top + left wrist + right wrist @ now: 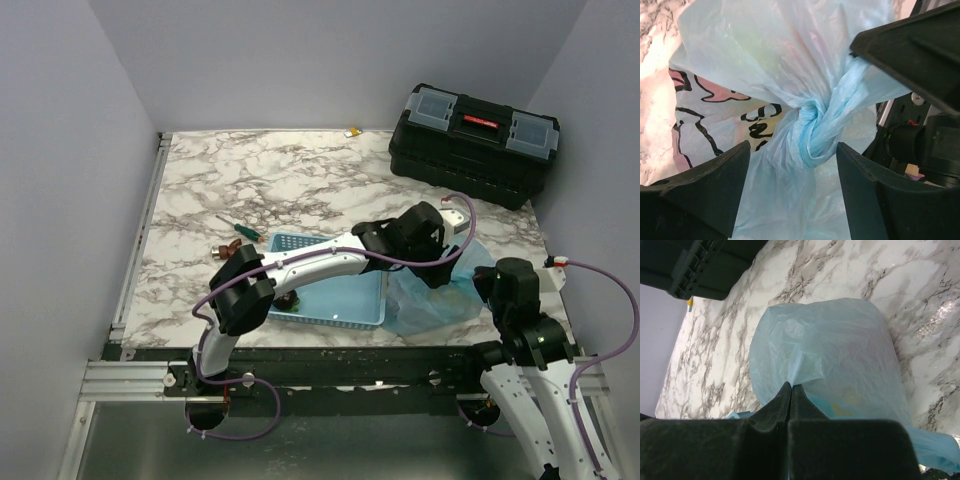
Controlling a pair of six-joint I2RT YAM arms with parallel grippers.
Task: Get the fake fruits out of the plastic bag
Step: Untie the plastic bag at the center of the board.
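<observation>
- The plastic bag sits on the bench in the lower right of the overhead view, just right of the blue basket and well in front of the black toolbox.
- It's tied off: the twisted knot is right in the middle of the left wrist view. So I'd say the step is getting the bag open, and no fruit comes out until that's done.
- The left hand is open. Its fingers stand either side of the knot without touching it.
- The right hand is clamped tight on a thin fold of the bag film at the bottom centre of its own view.
- The fake fruits are mostly hidden inside. There's a yellowish shape showing through the film, probably one of them, but I can't tell more.
- How I'd do it: keep the right hand pinched as the anchor. Close the left hand on the loose film just beside the knot, not on the hard twist itself.
- Then pull the two apart slowly and sideways. Yank it and this thin film will stretch or tear, or the whole bag lifts and rolls.
- Don't squeeze low on the bag, or you just grab a fruit through the plastic.
</observation>
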